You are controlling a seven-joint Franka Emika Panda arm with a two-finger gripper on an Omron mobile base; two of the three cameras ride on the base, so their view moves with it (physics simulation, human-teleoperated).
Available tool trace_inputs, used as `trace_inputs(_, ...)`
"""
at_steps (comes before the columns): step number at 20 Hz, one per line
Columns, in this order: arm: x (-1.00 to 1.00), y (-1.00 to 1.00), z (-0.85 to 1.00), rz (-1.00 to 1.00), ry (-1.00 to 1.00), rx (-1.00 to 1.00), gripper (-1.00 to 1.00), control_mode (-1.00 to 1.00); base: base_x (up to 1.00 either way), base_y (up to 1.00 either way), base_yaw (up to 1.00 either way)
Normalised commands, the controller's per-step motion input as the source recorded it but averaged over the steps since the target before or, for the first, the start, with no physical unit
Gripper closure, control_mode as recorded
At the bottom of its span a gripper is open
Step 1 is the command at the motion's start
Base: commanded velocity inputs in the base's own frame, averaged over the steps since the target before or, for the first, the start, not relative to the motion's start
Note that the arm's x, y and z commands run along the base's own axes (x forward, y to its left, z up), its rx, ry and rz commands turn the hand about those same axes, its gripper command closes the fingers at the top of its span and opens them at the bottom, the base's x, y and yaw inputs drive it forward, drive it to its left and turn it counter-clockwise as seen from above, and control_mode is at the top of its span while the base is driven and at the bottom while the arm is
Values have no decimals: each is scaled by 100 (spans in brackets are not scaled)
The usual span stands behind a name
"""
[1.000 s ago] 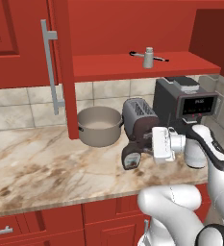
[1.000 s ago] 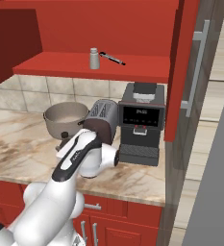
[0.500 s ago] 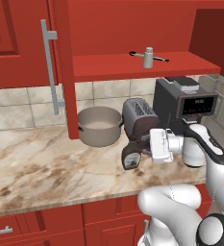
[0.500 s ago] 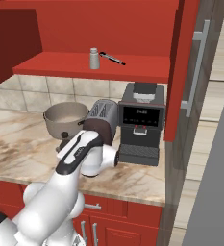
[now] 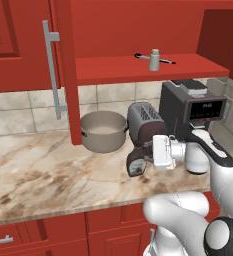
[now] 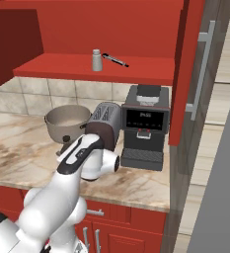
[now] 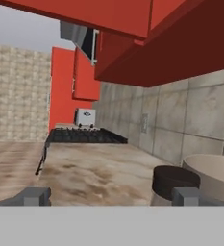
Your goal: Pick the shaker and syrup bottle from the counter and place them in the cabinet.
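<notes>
Red cabinetry frames a simulated kitchen with a beige tiled backsplash, and one red wall cabinet (image 5: pixel 138 70) stands open, its two doors swung out, one on the left and one on the right, each carrying one long silver bar handle (image 5: pixel 52 70). Below runs one beige marble-patterned counter (image 5: pixel 48 175) over red drawers (image 5: pixel 38 235). Counted from largest down, the counter bears one black coffee machine (image 5: pixel 195 112) at 1 o'clock, one grey pot (image 5: pixel 104 131) at 11 o'clock, one brown-and-grey toaster (image 5: pixel 144 122) between them, and one dark brown syrup bottle (image 5: pixel 136 164) standing upright near the counter's front, just ahead of the toaster. On the cabinet's shelf stand one small pale grey shaker (image 5: pixel 154 60), upright, and one thin dark rod (image 5: pixel 143 56) lying behind it. The gripper (image 5: pixel 149 156) reaches out level at the bottle's height with its jaws spread wide, holding nothing; in the hand view the bottle's dark cap (image 7: pixel 175 181) sits just inside the right fingertip (image 7: pixel 186 195), with the pot's rim close behind it. A dark stove top (image 7: pixel 84 136) lies far along the counter.
</notes>
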Motion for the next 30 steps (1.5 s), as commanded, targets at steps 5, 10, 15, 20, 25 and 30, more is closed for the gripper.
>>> trace_inputs(5,15,0,-3,-4,0,0,-100,-100,0,0,0)
trace_inputs(10,15,0,-3,-3,0,0,-100,-100,0,0,0)
trace_inputs(15,15,0,-4,-3,0,0,-100,-100,0,0,0)
trace_inputs(20,13,0,-6,-3,0,0,-100,-100,0,0,0)
trace_inputs(25,14,0,-8,-3,0,0,-100,-100,0,0,0)
trace_inputs(30,16,0,-10,-3,0,0,-100,-100,0,0,0)
